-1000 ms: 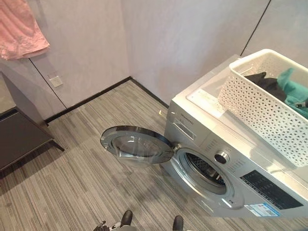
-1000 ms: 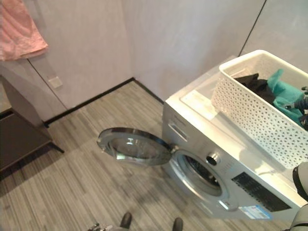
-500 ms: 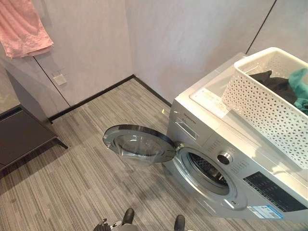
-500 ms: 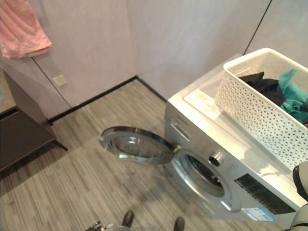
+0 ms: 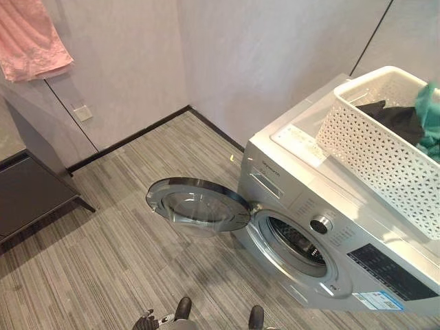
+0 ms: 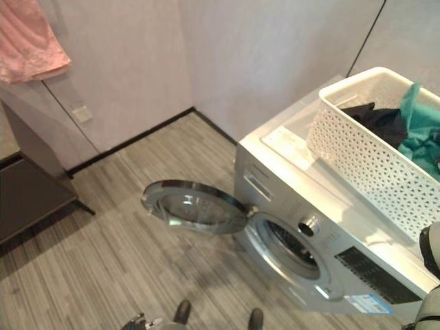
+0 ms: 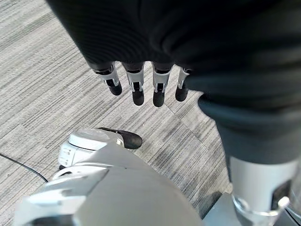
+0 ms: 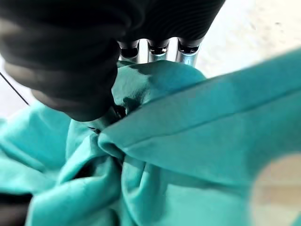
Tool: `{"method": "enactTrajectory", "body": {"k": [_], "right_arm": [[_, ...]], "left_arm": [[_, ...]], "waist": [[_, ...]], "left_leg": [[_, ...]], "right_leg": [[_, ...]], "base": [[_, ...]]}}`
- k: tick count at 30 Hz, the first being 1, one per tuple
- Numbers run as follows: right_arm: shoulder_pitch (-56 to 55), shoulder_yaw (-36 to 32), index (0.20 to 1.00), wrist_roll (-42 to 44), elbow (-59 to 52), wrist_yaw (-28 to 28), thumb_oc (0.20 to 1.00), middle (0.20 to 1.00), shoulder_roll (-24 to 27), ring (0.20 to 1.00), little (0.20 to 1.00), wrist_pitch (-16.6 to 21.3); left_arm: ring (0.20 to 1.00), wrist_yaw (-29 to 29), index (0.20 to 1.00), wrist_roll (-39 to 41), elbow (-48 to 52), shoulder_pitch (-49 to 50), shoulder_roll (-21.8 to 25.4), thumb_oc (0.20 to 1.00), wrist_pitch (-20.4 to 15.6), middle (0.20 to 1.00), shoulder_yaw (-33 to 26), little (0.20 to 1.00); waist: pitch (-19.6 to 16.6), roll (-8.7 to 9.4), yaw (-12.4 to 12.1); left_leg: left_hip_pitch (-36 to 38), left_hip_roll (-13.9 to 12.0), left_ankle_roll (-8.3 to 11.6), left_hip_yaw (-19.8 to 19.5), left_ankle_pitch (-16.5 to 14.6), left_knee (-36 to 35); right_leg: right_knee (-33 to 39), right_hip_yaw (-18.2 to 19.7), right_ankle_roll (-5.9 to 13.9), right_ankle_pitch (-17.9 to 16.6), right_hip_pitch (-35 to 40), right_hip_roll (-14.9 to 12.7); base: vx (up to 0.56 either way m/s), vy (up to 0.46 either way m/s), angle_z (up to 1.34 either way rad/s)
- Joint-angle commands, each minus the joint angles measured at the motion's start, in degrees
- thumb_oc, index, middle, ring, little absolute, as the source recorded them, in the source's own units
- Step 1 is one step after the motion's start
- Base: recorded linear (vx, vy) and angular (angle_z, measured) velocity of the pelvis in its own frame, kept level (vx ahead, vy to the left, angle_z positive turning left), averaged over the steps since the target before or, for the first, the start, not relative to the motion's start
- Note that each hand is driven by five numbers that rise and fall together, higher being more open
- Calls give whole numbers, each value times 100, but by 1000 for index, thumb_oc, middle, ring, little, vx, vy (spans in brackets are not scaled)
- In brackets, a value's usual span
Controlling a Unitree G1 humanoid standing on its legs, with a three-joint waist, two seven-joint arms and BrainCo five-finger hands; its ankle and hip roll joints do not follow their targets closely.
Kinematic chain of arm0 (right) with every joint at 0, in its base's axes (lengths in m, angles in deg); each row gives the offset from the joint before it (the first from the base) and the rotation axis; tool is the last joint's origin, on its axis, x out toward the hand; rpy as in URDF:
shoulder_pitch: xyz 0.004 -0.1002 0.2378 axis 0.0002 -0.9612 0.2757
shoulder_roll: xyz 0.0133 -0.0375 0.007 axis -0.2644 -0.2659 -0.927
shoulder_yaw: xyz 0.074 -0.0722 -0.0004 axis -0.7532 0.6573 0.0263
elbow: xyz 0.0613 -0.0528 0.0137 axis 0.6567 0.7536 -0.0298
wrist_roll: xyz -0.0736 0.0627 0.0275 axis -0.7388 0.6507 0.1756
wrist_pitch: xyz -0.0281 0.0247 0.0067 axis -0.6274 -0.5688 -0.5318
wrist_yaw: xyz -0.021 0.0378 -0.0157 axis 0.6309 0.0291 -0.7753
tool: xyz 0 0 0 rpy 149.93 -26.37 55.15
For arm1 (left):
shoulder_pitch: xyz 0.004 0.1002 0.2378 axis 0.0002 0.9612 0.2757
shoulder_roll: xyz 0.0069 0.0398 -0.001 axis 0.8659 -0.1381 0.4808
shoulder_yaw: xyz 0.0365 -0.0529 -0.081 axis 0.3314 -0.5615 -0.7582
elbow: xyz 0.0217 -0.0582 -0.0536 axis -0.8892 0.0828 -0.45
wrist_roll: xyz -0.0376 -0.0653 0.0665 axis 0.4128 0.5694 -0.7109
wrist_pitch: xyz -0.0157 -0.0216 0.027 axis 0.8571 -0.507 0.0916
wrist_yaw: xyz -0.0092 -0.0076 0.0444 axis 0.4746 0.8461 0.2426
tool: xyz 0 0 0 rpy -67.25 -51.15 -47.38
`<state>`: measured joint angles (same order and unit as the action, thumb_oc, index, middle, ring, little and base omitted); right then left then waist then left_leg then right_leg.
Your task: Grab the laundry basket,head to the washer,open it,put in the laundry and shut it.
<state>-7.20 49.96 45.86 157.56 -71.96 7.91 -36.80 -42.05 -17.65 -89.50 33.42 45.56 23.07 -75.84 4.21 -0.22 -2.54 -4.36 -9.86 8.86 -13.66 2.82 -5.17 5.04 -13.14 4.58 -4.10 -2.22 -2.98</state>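
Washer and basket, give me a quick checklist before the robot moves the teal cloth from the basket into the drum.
1. Washer door swung fully open: ok.
2. Drum opening free of anything blocking it: ok.
3. Basket sitting steady on top of the washer: ok.
4. Right hand has a firm hold on the teal cloth: cannot tell, fingers are buried in the fabric.
5. Black garment not tangled with the teal cloth: cannot tell.
6. Left hand out of the way, open over the floor: ok.
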Motion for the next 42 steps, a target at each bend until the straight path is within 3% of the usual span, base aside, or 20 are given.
{"method": "enactTrajectory", "body": {"k": [1, 10, 16, 26, 42], "right_arm": [[926, 65, 200, 616, -256, -503, 200, 200, 263, 200, 200, 340], [1698, 189, 200, 1238, -632, -1005, 200, 200, 299, 200, 200, 553], [2355, 233, 200, 1459, -905, -1658, 200, 200, 293, 200, 200, 725], [2622, 639, 200, 1193, -364, -1523, 200, 200, 310, 200, 200, 534], [2067, 532, 200, 893, -670, -1315, 200, 200, 454, 200, 200, 529]], "left_arm": [[1000, 177, 1000, -73, -368, -293, 290, 1000, -86, 1000, 230, 1000], [1000, 251, 1000, -82, -501, -333, 274, 1000, -88, 1000, 266, 1000], [1000, 417, 1000, -14, -657, -342, 288, 1000, -63, 1000, 174, 1000], [1000, 462, 1000, -50, -683, -330, 322, 1000, -60, 1000, 166, 1000], [1000, 369, 1000, -88, -693, -251, 232, 1000, -87, 1000, 122, 1000]], "waist": [[-241, 559, -41], [-381, 673, 13], [-476, 725, -15], [-530, 721, 1], [-486, 628, 135]], "left_leg": [[811, 89, -340, 666, -562, 17], [922, 72, -348, 696, -610, 19], [1003, 103, -371, 678, -684, 57], [1049, 134, -382, 687, -713, 55], [1098, 174, -424, 784, -749, 30]], "right_leg": [[-4, 484, 228, 317, 69, -305], [-36, 513, 212, 339, 145, -295], [-87, 516, 209, 363, 207, -309], [-97, 510, 212, 361, 241, -328], [-82, 644, 241, 321, 204, -363]], "base": [[-6, 31, -2], [0, 0, 0], [4, 34, 0], [-1, 4, 0], [0, 5, -4]]}}
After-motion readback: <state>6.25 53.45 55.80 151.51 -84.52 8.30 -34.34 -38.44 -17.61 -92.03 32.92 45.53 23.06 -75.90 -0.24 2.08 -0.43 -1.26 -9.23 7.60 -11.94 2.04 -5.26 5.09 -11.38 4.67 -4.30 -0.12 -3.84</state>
